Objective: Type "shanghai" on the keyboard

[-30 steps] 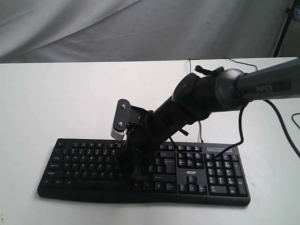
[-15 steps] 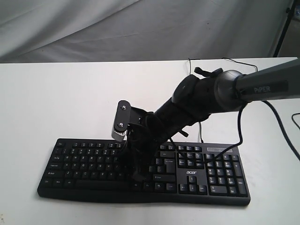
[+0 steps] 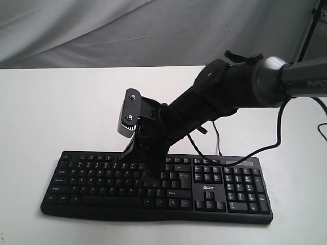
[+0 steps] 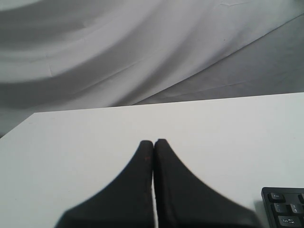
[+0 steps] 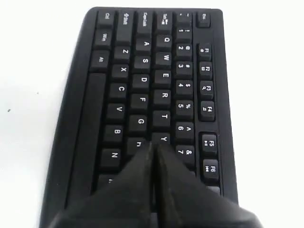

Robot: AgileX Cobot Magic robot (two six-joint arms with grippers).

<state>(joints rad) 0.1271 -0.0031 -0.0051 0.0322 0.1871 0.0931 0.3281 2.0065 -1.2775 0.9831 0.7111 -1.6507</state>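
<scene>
Keyboard: flat on table, 6 o'clock side.
Right gripper: clenched, empty, tips joined into a single poker for one key. Reaches from 2 o'clock, poised over H/Y, contact unclear.
Left gripper: clenched, empty, parked clear of keys.

White table with a black keyboard and thin cable on it.

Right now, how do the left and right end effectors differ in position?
The right end effector points down at the keyboard, tip by its H and Y keys; the left end effector sits over the table, only a keyboard corner in its view. The exterior view shows the right, not the left. Both are shut and hold nothing.
</scene>
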